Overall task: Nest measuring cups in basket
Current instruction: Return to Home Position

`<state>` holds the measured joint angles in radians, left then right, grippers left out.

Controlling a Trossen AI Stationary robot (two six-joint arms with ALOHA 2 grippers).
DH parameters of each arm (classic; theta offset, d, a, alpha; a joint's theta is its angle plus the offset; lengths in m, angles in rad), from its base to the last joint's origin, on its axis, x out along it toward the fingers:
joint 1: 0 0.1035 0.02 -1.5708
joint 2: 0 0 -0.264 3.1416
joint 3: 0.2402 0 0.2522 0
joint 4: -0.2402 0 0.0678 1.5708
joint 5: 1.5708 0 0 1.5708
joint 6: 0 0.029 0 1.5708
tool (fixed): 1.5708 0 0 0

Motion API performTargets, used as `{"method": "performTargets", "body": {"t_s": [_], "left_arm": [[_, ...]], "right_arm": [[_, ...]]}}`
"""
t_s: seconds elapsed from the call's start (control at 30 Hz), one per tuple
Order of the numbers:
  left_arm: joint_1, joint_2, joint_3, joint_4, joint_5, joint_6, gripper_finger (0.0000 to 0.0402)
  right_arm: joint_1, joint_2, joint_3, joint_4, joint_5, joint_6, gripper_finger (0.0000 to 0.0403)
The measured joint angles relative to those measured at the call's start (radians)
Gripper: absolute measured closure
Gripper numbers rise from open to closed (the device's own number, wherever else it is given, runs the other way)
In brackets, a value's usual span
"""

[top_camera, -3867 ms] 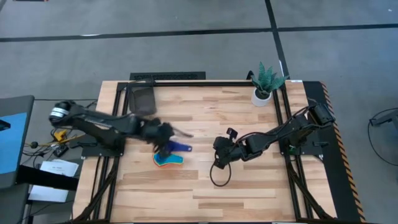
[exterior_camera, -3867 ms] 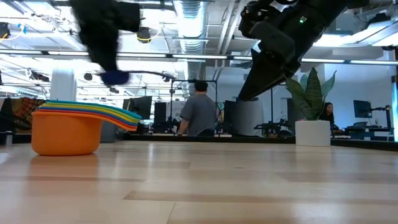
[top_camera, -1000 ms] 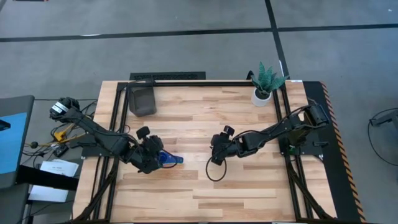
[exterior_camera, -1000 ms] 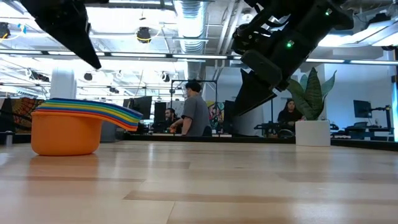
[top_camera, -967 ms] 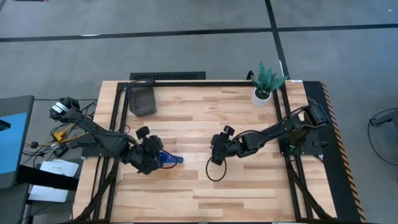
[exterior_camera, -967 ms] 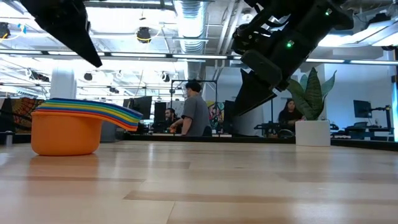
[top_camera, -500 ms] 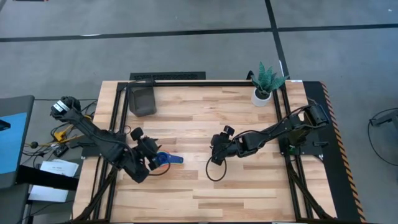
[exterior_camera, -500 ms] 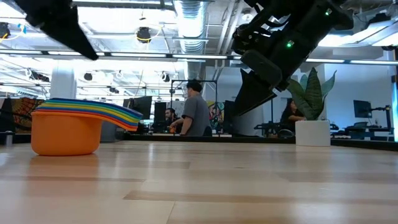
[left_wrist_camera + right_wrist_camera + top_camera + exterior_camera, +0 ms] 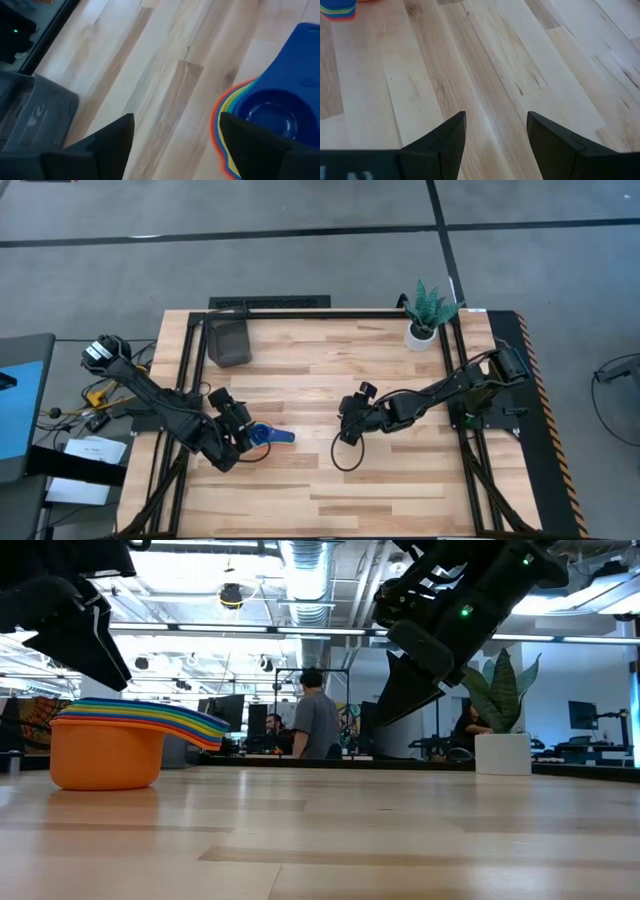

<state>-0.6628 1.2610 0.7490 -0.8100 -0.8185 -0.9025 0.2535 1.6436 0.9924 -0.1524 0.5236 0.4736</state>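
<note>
The measuring cups point(image 9: 268, 436) stand nested in one stack on the table left of centre, the dark blue one on top. The low view shows the orange cup point(image 9: 105, 753) at the bottom, resting on the wood, with the coloured handles point(image 9: 185, 724) fanned above it. My left gripper point(image 9: 240, 433) hangs open just left of the stack and above it point(image 9: 95, 655). In its wrist view the stack point(image 9: 267, 116) lies beyond one finger. The basket point(image 9: 228, 340) sits at the far left. My right gripper point(image 9: 344, 431) waits open above mid-table.
A white pot with a green plant point(image 9: 424, 315) stands at the far right corner. A black cable loop point(image 9: 346, 457) hangs below my right gripper. Bare wood point(image 9: 400, 490) lies along the near side. People stand in the room beyond the table point(image 9: 318, 725).
My left gripper has drawn back from over the stack toward the table's left edge. The stack of cups has stayed where it was. My right arm has shifted slightly left, and its gripper has opened wider.
</note>
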Motion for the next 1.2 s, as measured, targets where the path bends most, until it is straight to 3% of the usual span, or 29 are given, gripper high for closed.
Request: {"method": "performTargets", "body": {"t_s": [0.8, 1.0, 1.2], "left_arm": [[0.0, 0.0, -0.001, 0.03, -0.01, -0.006, 0.0116], [-0.003, 0.0, 0.013, 0.085, -0.134, 0.083, 0.0116], [-0.057, -0.061, 0.031, 0.094, -0.416, 0.118, 0.0116]], "right_arm": [[0.0, 0.0, 0.0, 0.0, 0.0, 0.0, 0.0169], [0.0, 0.0, 0.0, 0.0, 0.0, 0.0, 0.0169], [0.0, 0.0, 0.0, 0.0, 0.0, 0.0, 0.0169]]}}
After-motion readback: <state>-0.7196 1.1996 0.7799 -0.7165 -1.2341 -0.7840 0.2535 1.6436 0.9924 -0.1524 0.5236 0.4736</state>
